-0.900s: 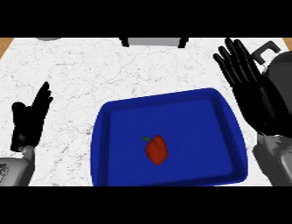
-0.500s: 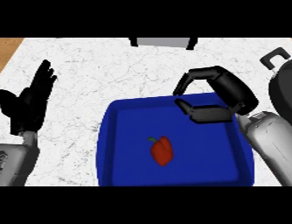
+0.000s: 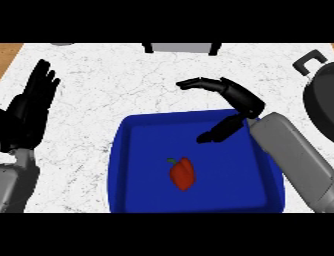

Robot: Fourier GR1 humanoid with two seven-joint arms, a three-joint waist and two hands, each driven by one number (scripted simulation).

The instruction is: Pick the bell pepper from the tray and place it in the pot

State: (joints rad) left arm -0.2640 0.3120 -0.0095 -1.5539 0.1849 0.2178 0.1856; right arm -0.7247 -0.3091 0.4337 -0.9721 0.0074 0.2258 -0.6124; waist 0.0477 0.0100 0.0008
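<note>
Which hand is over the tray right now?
The right hand, above the far rim of the blue tray, short of the bell pepper. The left hand rests open over the counter at the view's left, clear of the tray.

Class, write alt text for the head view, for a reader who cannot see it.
A red bell pepper lies in a blue tray on a white counter. The right hand hovers above the tray's far edge, holding nothing; the left hand rests open at left, a dark pot at right.
</note>
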